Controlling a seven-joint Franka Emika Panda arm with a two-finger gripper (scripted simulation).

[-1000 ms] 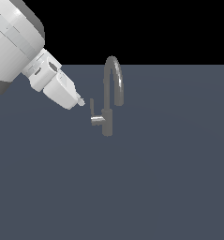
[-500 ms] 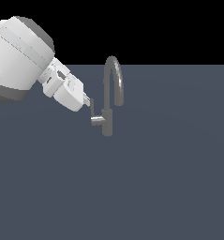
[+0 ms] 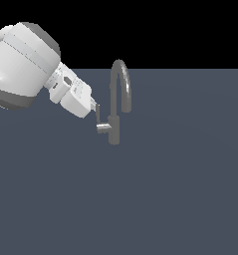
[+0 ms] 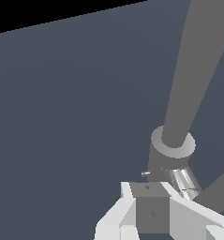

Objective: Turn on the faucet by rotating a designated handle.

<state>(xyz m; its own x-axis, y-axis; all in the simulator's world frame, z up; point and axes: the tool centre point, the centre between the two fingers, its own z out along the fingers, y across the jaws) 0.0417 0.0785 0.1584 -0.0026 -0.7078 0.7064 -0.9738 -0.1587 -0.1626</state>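
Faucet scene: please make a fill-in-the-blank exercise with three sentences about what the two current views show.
1. The spout of the faucet has the shape of an ____.
2. In the exterior view, the end effector comes to the handle from the view's ____ side.
3. The handle sticks out from the ____ of the faucet's upright body.

Missing words: arch; left; side

The gripper (image 3: pixel 94 106) is right at the handle (image 3: pixel 99 119) on the left of the tap (image 3: pixel 114 128), with no room between them. To the right, beyond the handle, the curved spout (image 3: pixel 121 82) blocks the way. The grey floor (image 3: pixel 180 189) in the lower and right parts of the exterior view is open.
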